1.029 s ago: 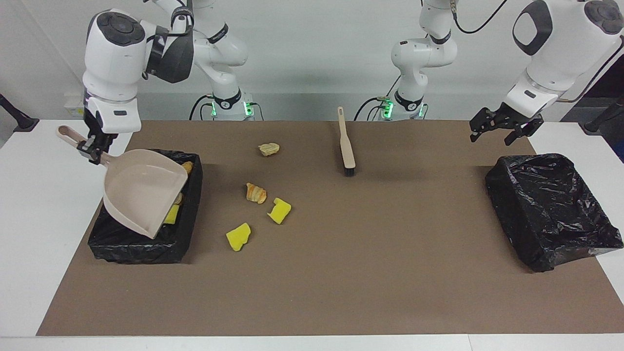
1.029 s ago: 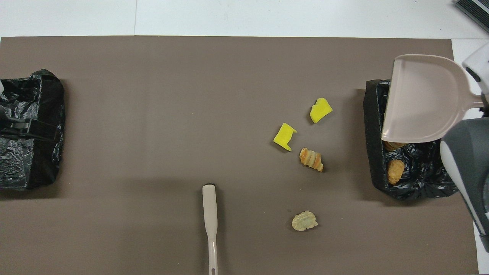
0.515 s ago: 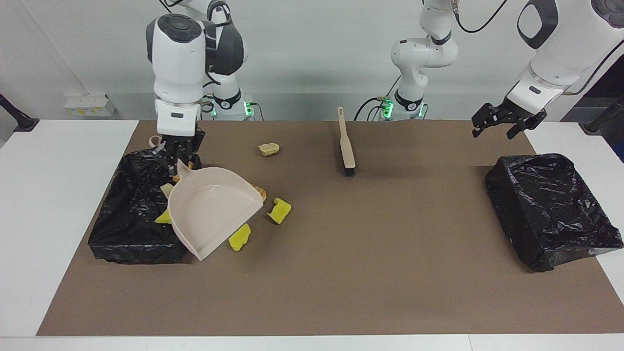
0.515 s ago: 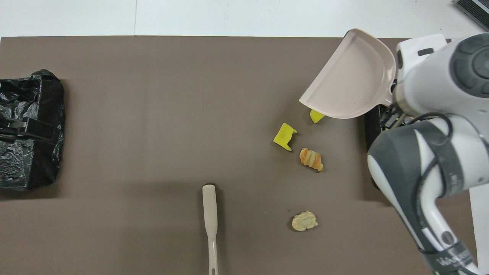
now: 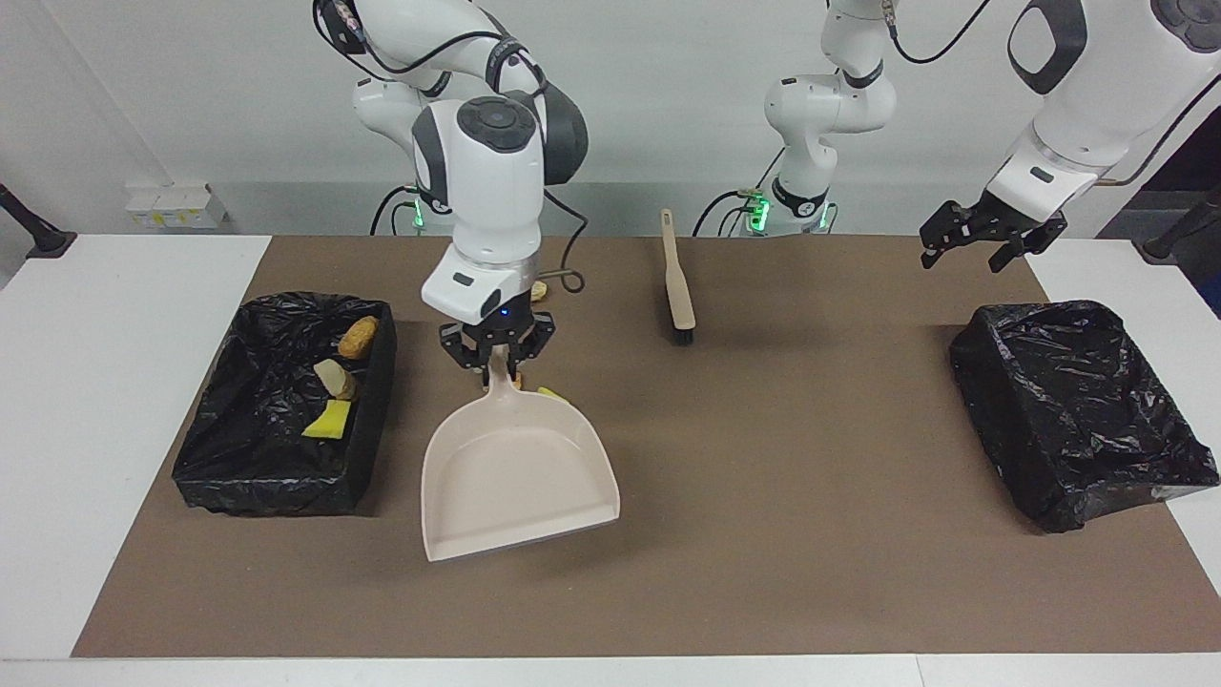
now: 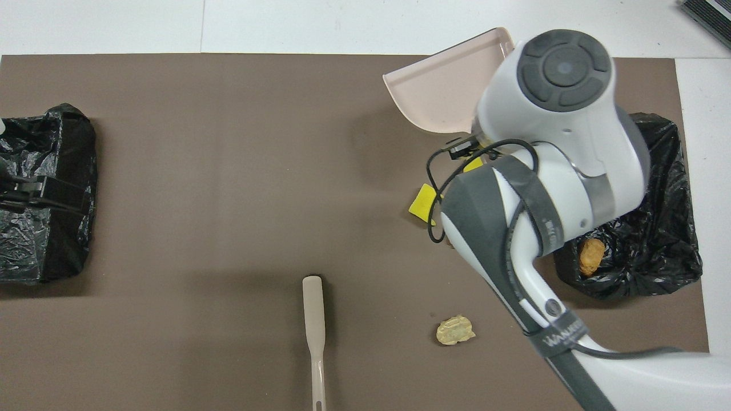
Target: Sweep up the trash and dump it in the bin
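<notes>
Facing view: a brown mat (image 5: pixel 763 534) covers most of the white table, with a black-lined bin (image 5: pixel 281 410) at the right arm's end and a second black-lined bin (image 5: pixel 1078 410) at the left arm's end. The beige dustpan (image 5: pixel 515 477) hangs tilted over the mat beside the first bin, mouth pointing away from the robots — the right gripper (image 5: pixel 496 348) is clamped on its handle. The left gripper (image 5: pixel 987 239) waits in the air above the mat's edge near the second bin, its fingers spread. A beige brush (image 5: pixel 677 281) lies on the mat close to the robots, bristles down. Some trash sits in the first bin: a golden-brown piece (image 5: pixel 358 336), a paler chunk (image 5: pixel 334 379) and a yellow wedge (image 5: pixel 329 420). Overhead, a yellow wedge (image 6: pixel 422 201) and a pale pastry piece (image 6: pixel 455 330) lie on the mat — the pastry nearer the robots.
</notes>
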`<state>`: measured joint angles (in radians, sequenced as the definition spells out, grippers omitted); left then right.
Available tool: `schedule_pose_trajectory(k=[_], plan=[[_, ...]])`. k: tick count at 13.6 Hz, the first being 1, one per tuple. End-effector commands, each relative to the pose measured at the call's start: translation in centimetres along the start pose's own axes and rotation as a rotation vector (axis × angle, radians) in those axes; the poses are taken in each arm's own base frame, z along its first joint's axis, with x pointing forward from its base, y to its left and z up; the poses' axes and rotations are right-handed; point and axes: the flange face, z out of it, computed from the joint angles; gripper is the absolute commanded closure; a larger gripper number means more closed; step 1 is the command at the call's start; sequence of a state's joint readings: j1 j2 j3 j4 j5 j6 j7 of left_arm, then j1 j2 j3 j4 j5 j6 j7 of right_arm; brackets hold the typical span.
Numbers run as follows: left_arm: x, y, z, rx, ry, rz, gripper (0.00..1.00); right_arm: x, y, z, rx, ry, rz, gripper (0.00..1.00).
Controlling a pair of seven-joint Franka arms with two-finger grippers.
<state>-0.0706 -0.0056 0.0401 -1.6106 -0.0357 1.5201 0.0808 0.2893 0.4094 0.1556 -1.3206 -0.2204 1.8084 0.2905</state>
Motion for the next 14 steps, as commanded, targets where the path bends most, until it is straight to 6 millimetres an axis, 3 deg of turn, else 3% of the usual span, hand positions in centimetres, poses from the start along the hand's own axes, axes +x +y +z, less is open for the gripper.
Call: schedule_pose_trajectory(k=[1,7,10,12,14], plan=[[-0.8,0.4,0.3,0.019,0.022,0.018,0.00,1.6,-5.0,0.9,0.060,0.024,0.169,1.00],[-0.3,0.9,0.1,0.013,0.050,0.025,0.00,0.3,-17.4,7.1,0.114,0.031,0.300,1.00],[-0.1,2.1,0.0,0.012,0.054,0.049,0.00,-1.1,-21.4,8.2,0.173,0.002,0.244,1.00],[-0.2,1.8,0.0,0.011,0.054,0.043,0.00,-1.8,-22.4,8.3,0.184,-0.017,0.229,1.00],[-0.2,1.4,0.0,0.011,0.051,0.029,0.00,-2.2,-23.5,10.8,0.178,-0.047,0.218,1.00]])
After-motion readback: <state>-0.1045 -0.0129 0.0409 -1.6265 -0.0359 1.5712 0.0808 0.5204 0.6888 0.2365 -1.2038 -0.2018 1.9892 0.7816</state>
